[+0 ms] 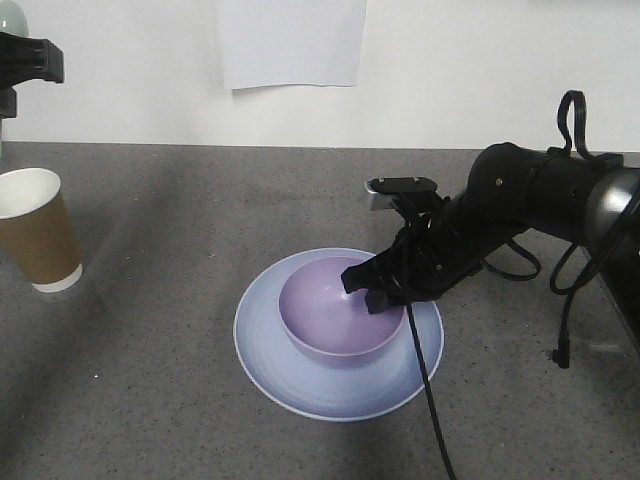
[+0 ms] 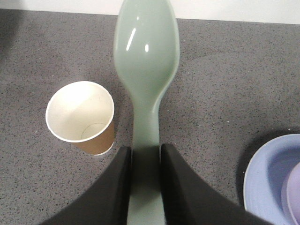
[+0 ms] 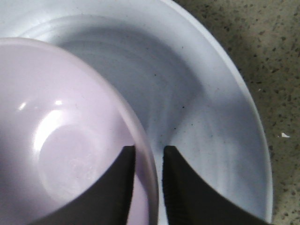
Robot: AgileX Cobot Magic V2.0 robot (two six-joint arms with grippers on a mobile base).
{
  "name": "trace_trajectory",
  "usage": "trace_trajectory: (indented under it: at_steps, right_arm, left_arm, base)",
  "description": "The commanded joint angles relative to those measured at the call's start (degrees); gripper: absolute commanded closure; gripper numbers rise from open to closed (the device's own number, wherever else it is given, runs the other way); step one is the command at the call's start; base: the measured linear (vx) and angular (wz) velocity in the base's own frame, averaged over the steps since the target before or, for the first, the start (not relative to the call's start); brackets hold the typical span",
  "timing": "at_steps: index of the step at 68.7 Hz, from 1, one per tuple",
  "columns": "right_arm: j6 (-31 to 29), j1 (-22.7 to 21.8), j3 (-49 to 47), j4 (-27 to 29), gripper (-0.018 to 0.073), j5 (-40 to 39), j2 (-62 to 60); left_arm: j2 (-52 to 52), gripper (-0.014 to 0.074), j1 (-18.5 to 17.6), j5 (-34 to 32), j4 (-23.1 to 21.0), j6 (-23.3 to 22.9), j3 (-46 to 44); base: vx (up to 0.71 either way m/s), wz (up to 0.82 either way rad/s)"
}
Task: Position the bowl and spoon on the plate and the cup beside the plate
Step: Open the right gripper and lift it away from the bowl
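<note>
Two hands are at work. At upper left, the left hand point(image 2: 145, 151) pinches the spoon point(image 2: 146, 47) by its handle, above the cup point(image 1: 35, 235) on the counter point(image 1: 150, 400). At centre, the bowl point(image 1: 330, 310) sits on the plate point(image 1: 300, 385), its right rim between the right hand's parted fingers. Rising closed could tip the bowl. Bare counter surrounds the plate.

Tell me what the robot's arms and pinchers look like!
The right arm is black and chunky, with rounded joints. Black cables loop over it, and one thin cable hangs below. A small black-and-silver box sits by the wrist. The right gripper and left gripper each have two blocky, angular black fingers.
</note>
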Motion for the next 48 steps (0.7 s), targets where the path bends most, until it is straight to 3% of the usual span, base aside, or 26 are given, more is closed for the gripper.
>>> trace_trajectory:
  at_steps: [1,12,19,30,48]
  right_arm:
    - [-0.2,-0.1,-1.5,0.3,0.023,-1.3,-3.5]
    - [0.1,-0.1,-1.5,0.1,0.0052,-1.7,-4.7]
    - [0.2,-0.1,-1.5,-0.1,-0.0015,-1.7,-5.5]
    - [1.3,-0.1,-1.5,-2.0,-0.0023,-1.6,-7.2]
    - [7.3,-1.6,-1.5,-10.7,-0.0023,1.4,-13.7]
  left_arm:
    - [-1.5,0.0603,-0.2,-2.8,1.2,-0.1,-1.2]
    - [-1.5,0.0603,-0.2,-2.8,1.2,-0.1,-1.2]
    - [-1.5,0.0603,-0.2,-2.8,1.2,-0.1,-1.2]
    - [-1.5,0.0603,-0.2,-2.8,1.2,-0.1,-1.2]
    - [-1.5,0.0603,-0.2,-2.8,1.2,-0.1,-1.2]
  base:
    - [0.0,0.0]
    - [0.0,0.0]
    - [0.0,0.0]
    - [0.0,0.0]
    - [0.0,0.0]
